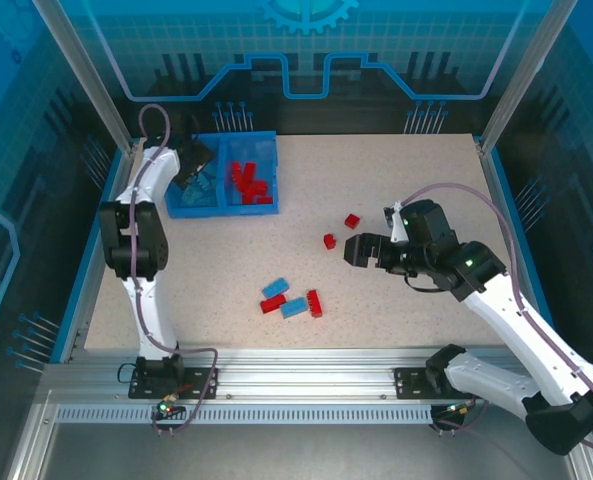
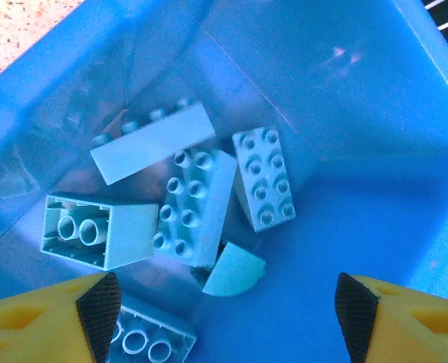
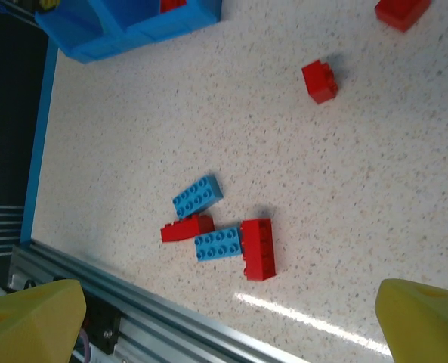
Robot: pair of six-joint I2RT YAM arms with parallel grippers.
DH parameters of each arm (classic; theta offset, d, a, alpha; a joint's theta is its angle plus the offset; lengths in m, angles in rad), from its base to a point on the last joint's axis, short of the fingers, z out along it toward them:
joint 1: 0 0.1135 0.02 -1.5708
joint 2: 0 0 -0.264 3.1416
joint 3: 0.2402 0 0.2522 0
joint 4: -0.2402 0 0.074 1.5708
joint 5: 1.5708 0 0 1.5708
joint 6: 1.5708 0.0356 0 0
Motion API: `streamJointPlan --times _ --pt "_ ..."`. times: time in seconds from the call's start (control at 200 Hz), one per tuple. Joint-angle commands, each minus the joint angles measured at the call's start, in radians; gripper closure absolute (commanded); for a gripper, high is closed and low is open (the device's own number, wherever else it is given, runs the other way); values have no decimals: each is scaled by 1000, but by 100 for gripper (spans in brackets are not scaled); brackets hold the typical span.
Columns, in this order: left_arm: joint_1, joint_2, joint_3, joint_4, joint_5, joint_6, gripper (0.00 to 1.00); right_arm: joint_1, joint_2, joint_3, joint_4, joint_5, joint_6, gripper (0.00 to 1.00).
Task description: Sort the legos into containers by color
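yellow fingers (image 2: 35,321) of the left gripper (image 2: 227,321) are seen at the bottom corners of the left wrist view, spread wide with nothing between them, so the jaws are open. just beyond them the left compartment (image 2: 359,113) of the blue bin (image 1: 221,212) is looked into. light blue bricks (image 2: 193,208) are heaped there at the middle of the frame, several with studs up, one tipped so that its hollow underside is shown, and a small quarter-round piece (image 2: 233,274) is laid against them. in the top external view the left gripper (image 1: 194,160) is held over that compartment at the upper left of the frame, and red bricks (image 1: 248,182) are gathered in the right compartment (image 1: 268,150), across the divider (image 1: 222,195). the right gripper (image 1: 361,248) is placed right of centre above the speckled table (image 1: 426,170). in the right wrist view its fingers (image 3: 27,321) are set wide apart at the bottom corners, empty, so its jaws are open too. six loose bricks are scattered on the table. two red singles (image 1: 352,221) are spaced apart just left of the right gripper. a cluster of four (image 1: 294,300) is packed close together at lower centre, made up of two blue and two red bricks, and in the right wrist view this cluster (image 3: 218,244) is seen at mid-frame.
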State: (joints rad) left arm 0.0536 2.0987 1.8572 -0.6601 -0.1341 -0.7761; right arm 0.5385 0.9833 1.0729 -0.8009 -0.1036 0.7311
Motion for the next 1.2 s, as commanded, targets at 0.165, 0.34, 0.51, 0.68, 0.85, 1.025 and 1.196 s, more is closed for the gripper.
streamJointPlan --times 0.165,0.34,0.51,0.68,0.85,1.025,1.196 --pt "-66 -651 -404 173 156 134 23 -115 237 100 71 139 20 0" --pt "-253 -979 -599 203 298 533 19 -154 488 221 92 214 2 0" --pt "-324 -1152 -770 115 654 1031 18 -169 767 401 45 287 37 0" --pt "-360 -1217 -970 163 770 1311 10 -172 1009 593 -34 309 61 8" --pt "-369 -1236 -1044 152 762 1432 1 -171 1123 647 -46 293 84 16" --pt "-371 -1270 -1106 196 754 1453 1 -176 1181 653 -23 274 66 31" --pt "-371 -1269 -1119 208 740 1455 1 -184 1225 665 -21 257 53 42"
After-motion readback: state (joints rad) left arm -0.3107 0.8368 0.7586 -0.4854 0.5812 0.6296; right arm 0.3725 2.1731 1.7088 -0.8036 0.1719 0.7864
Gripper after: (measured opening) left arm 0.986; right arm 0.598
